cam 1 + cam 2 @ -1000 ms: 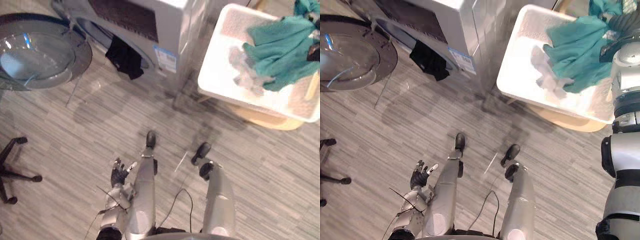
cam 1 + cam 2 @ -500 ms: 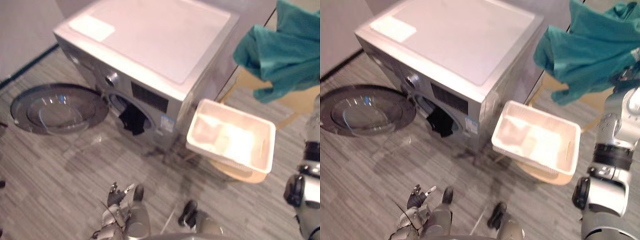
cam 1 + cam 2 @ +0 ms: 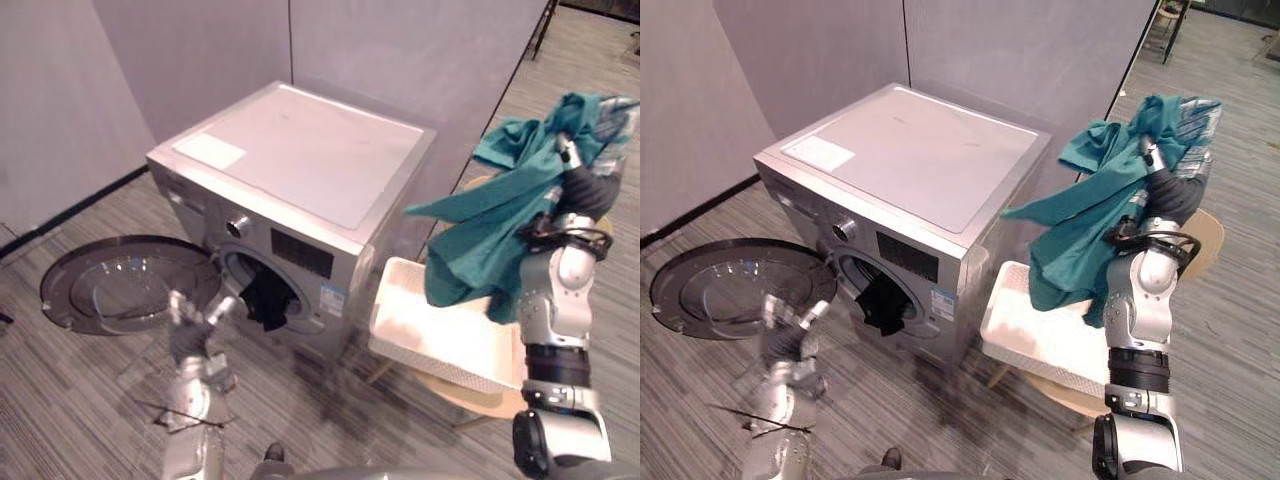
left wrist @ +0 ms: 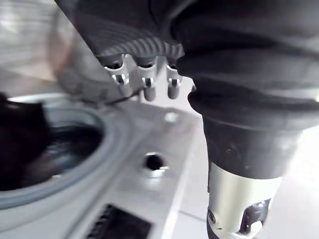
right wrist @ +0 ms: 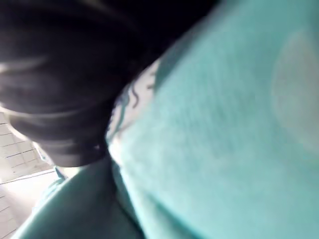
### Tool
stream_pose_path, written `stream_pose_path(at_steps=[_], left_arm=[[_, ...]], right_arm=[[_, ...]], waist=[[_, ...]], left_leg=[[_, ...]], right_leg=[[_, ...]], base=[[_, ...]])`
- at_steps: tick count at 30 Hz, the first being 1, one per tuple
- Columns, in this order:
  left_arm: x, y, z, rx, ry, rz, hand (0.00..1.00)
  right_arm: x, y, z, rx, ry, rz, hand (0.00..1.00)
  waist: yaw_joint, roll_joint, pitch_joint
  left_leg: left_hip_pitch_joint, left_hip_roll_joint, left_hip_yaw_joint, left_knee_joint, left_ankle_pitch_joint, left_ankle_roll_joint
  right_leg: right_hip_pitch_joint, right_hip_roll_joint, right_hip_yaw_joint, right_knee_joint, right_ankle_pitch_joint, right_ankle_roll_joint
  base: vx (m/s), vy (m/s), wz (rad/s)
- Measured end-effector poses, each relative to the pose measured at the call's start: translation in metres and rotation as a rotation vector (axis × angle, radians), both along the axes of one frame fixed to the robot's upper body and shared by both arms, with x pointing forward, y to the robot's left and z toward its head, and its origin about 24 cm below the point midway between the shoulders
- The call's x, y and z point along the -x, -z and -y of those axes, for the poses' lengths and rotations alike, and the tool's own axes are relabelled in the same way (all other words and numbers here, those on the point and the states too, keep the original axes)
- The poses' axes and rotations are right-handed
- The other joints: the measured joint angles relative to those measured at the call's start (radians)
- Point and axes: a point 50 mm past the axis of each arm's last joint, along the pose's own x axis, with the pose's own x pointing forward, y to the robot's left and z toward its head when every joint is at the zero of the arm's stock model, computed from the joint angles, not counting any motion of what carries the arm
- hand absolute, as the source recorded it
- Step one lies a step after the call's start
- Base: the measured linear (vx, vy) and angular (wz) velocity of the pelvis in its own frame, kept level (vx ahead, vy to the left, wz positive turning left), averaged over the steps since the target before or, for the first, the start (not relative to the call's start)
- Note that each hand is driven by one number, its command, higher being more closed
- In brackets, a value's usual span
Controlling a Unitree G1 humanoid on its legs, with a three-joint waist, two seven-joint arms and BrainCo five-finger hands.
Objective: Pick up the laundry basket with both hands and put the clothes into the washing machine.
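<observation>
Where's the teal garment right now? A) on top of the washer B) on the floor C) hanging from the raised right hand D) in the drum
C: the teal garment drapes from the raised right hand, above the white basket.

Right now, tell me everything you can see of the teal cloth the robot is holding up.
The teal cloth is a soft, crumpled fabric garment, bunched over the raised right robot hand, with a patterned patch there. It hangs in loose folds, one corner sticking out towards the grey washing machine. Its lower edge hangs above the white plastic laundry basket; contact there cannot be told.
</observation>
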Motion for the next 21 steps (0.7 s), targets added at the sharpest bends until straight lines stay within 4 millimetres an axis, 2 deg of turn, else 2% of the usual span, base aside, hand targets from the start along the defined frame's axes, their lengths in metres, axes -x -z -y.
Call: stream_pose_path(at_steps=[4, 8, 11, 15, 18, 21], left_arm=[[0.007, -0.057, -0.007, -0.097, -0.075, 0.263, 0.0], [0.012, -0.097, 0.001, -0.134, -0.024, 0.481, 0.0], [0.01, -0.112, 0.011, -0.089, 0.078, 0.589, 0.0], [0.002, -0.12, 0.027, -0.013, 0.255, 0.652, 0.0], [-0.007, -0.128, 0.048, 0.026, 0.42, 0.699, 0.0], [-0.015, -0.139, 0.066, 0.053, 0.547, 0.745, 0.0]], right_arm=[[0.009, -0.007, -0.016, 0.033, -0.094, 0.071, 1.0], [0.007, -0.009, -0.038, 0.055, -0.222, 0.095, 1.0], [0.005, -0.007, -0.049, 0.052, -0.288, 0.096, 1.0], [0.004, -0.007, -0.055, 0.04, -0.333, 0.1, 1.0], [0.001, -0.009, -0.066, 0.044, -0.378, 0.101, 1.0], [-0.006, -0.019, -0.081, 0.052, -0.439, 0.124, 1.0]], waist=[[0.001, 0.017, -0.019], [0.0, 0.016, -0.024], [0.0, 0.018, -0.025], [-0.002, 0.019, -0.026], [-0.005, 0.02, -0.026], [-0.023, 0.023, -0.026]], left_leg=[[0.024, -0.01, -0.019, -0.019, -0.002, 0.003], [0.034, -0.011, -0.03, -0.022, -0.002, 0.005], [0.04, -0.011, -0.031, -0.026, -0.001, 0.006], [0.045, -0.012, -0.028, -0.029, -0.001, 0.006], [0.045, -0.012, -0.025, -0.031, -0.001, 0.006], [0.045, -0.012, -0.022, -0.031, -0.001, 0.005]], right_leg=[[0.037, 0.001, -0.009, -0.032, 0.012, 0.005], [0.047, 0.002, -0.011, -0.032, 0.013, 0.004], [0.051, 0.002, -0.007, -0.032, 0.013, 0.003], [0.052, 0.002, -0.003, -0.032, 0.013, 0.003], [0.048, 0.002, 0.001, -0.032, 0.014, 0.003], [0.045, 0.002, 0.007, -0.032, 0.015, 0.002]], base=[[-0.02, 0.01, 0.09], [-0.02, 0.001, 0.04], [0.0, 0.0, 0.0], [0.0, -0.001, -0.02], [0.01, -0.003, -0.04], [0.02, -0.005, -0.06]])
